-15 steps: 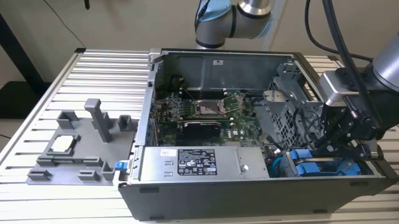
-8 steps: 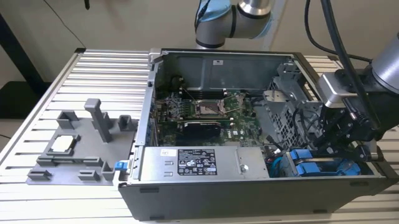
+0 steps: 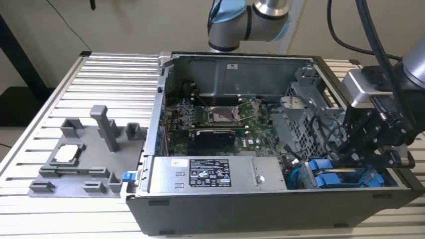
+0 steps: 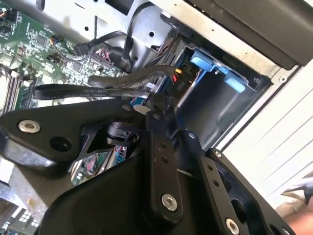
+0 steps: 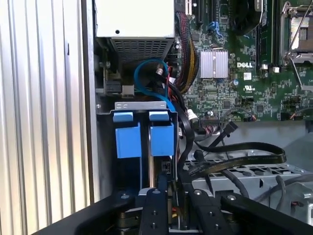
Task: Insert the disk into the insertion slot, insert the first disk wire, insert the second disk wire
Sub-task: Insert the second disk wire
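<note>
While I watch the exterior view, my gripper (image 3: 364,149) hangs low inside the open computer case (image 3: 265,209), over the corner at the exterior view's right where the blue-tabbed drives sit; the disk (image 3: 319,167) already rests down in the insertion slot (image 3: 302,175) next to a second blue-tabbed drive (image 3: 332,180), so I judge the seating step done and the work now at the wires. On the slatted table beside the case stands a grey fixture (image 3: 79,162), well apart from the work. Turning to the second wrist view, I see the fingers (image 4: 161,147) drawn close together on a black cable connector (image 4: 164,100), held just beside the blue frame tab (image 4: 208,63) at the mouth of the cage, presumably so the plug lines up with the drive's port; a flat black cable (image 4: 98,88) trails from it toward the motherboard (image 4: 44,44). From the first wrist view, the two blue tabs (image 5: 161,139) stand side by side in the cage, and the fingers (image 5: 156,208) sit nearly closed with the connector between them, directly below the drive nearer the motherboard; the black cables (image 5: 234,156) loop aside over the perforated cage (image 5: 254,176), keeping the approach free. Whether the plug already touches the port I cannot tell.
</note>
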Motion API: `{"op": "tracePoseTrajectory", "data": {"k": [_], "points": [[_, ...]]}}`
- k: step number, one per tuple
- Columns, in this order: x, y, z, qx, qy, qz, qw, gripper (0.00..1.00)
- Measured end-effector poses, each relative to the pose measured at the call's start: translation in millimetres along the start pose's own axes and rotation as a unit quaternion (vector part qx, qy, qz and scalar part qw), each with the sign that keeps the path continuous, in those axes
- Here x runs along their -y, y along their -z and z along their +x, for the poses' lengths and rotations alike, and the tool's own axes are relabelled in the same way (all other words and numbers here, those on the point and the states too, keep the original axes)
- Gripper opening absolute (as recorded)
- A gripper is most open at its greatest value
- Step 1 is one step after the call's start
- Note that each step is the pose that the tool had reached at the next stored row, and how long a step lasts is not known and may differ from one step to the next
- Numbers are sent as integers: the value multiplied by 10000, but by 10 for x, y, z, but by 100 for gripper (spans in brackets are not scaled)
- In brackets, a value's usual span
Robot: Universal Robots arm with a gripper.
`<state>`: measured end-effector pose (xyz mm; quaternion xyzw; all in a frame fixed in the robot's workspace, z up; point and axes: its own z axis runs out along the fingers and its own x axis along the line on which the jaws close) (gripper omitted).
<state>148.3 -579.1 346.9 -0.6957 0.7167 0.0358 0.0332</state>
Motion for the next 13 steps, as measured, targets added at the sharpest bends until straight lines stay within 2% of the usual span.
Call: {"op": "tracePoseTrajectory", "data": {"k": [5, 13], "points": [[-1, 153, -15, 0, 0, -1, 10000, 24], [0, 162, -16, 1, 0, -1, 10000, 24]]}}
